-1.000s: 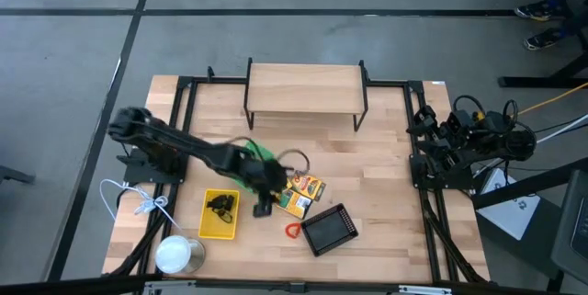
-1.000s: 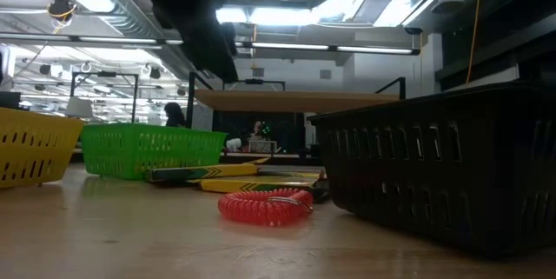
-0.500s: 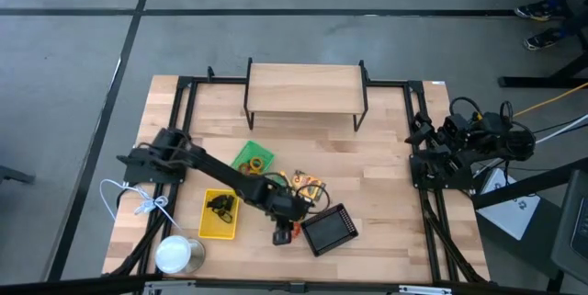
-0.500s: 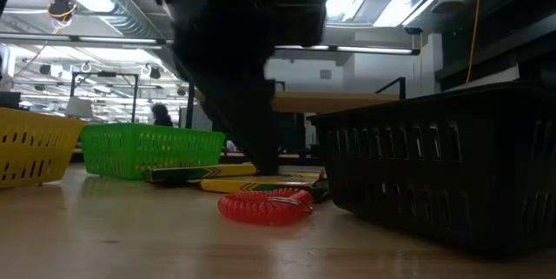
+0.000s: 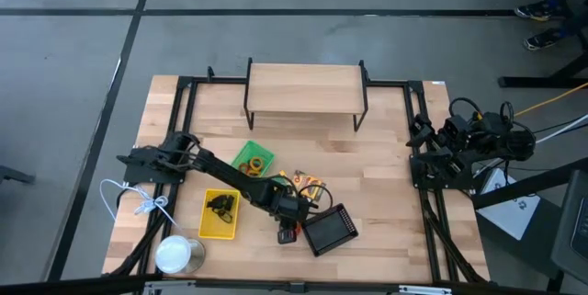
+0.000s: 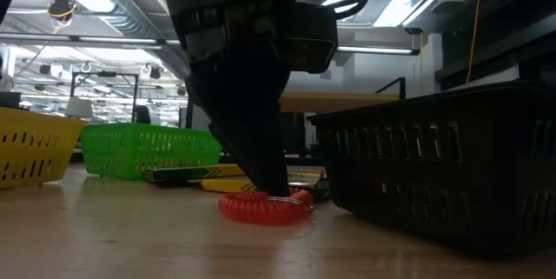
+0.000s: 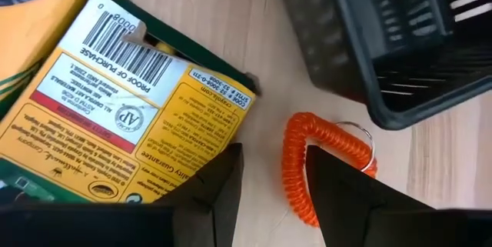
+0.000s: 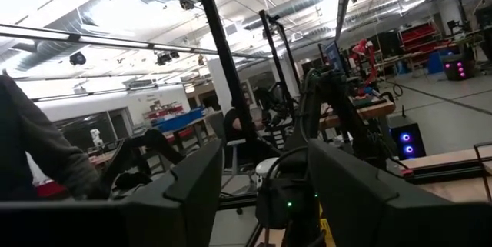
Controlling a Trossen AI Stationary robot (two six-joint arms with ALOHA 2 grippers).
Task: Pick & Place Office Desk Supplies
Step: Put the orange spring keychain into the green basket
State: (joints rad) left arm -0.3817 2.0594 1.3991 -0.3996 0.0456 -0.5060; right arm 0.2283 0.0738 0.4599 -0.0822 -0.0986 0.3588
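Orange loop (image 7: 311, 166) sits on the table btw the crayon box (image 7: 115, 116) and the black mesh tray (image 5: 329, 229), left gripper (image 7: 273, 189) open w/ fingers straddling it. Risk imo: coil is springy, could squirt out or a finger snags the tray wall. Its long axis runs along the tray's edge, key ring end toward the tray. Right arm parked at the table's edge, gripper open

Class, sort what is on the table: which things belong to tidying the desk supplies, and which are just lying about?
Job: orange coil loop, printed boxes, black clips, green tray, yellow tray, black mesh tray.
Lying about: white can, white cord, wooden shelf.
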